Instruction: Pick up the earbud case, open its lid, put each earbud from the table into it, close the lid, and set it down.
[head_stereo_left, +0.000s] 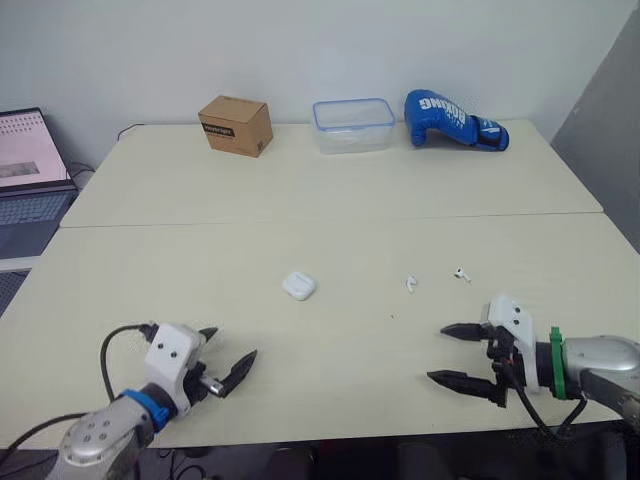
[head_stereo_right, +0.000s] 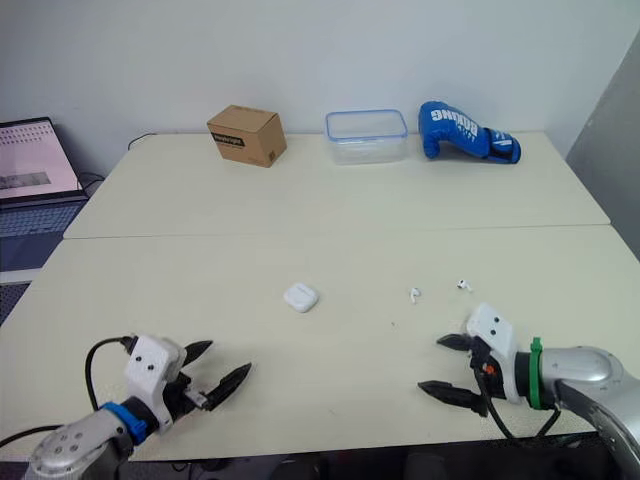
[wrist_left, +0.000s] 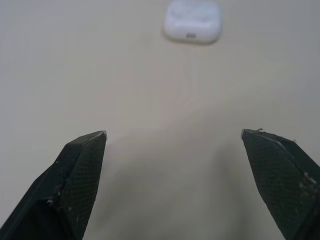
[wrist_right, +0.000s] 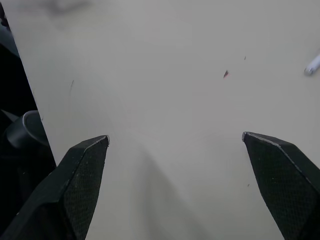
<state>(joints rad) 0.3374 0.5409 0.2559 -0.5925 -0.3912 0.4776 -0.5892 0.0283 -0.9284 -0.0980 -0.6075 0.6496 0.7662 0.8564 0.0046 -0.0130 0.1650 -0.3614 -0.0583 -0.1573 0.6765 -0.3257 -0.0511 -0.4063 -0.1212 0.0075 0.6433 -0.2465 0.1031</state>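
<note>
My left pincer (head_stereo_left: 232, 343) sits low over the near edge of the bench (head_stereo_left: 300, 205), toward the left corner. Its fingers are spread wide and hold nothing. My right pincer (head_stereo_left: 438, 352) is just as wide and empty, toward the near right corner. The earbud case (head_stereo_left: 299, 286) (white, lid closed) lies near the bench's middle. The first earbud (head_stereo_left: 410, 284) and the second earbud (head_stereo_left: 461, 273) lie apart, toward the right edge. Along the far edge stand a cardboard box (head_stereo_left: 236, 125), a clear container (head_stereo_left: 352, 125) and a blue boxing glove (head_stereo_left: 455, 120).
</note>
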